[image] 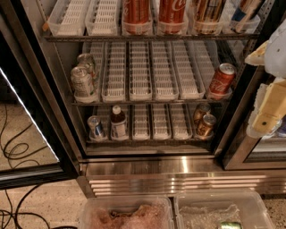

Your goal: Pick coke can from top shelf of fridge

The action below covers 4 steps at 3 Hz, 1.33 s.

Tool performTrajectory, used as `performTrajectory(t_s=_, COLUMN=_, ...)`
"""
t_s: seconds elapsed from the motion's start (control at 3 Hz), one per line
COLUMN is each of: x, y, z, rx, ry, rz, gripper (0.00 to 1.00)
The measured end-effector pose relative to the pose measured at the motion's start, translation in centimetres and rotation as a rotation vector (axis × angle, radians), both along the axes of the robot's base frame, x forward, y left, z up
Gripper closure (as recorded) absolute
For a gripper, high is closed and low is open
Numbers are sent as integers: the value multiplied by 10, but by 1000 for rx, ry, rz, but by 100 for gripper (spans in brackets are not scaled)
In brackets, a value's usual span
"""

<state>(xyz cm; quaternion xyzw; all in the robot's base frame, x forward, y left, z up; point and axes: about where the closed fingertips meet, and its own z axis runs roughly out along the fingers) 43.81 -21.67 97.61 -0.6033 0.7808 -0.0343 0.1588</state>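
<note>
Step in hand: approach. The grasp is judged not yet begun.
Fridge (67,147): door stands open to the left, and all three racks are exposed.
Top shelf (147,37): at the upper edge of view. Only the lower bodies of its cans show.
Coke can (172,13): upright in a centre-right lane of the top shelf. A second red can (136,13) stands just beside it on the left, and a bronze can (208,14) on the right.
Decoy: a leaning red can (221,79) sits at the right end of the middle shelf (143,102), which is the wrong shelf.
Gripper (268,107): at the right edge of view, in front of the door frame. It is well apart from the coke can, lower than it, and nothing is seen in it. It is fully open.
Next move, as judged: raise the gripper and carry it left to top-shelf height, line it up with one red can, then go straight in over the front rail.
Risk, as judged: the neighbours stand close on both sides, so a skewed entry could knock one of them.
Foreground: two plastic bins (127,214) below the fridge, clear of the reach path.
</note>
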Motion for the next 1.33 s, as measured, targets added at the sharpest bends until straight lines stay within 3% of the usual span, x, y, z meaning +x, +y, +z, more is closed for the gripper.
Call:
performTrajectory(t_s=0.67, x=1, y=2, z=2, rx=17, ry=-19, rz=-2, gripper=0)
performTrajectory(t_s=1.0, x=10, y=10, z=3, rx=91, ry=-85, rz=0, gripper=0)
performTrajectory(t_s=1.33, x=24, y=26, z=17, rx=185, ry=-186, rz=58, gripper=0)
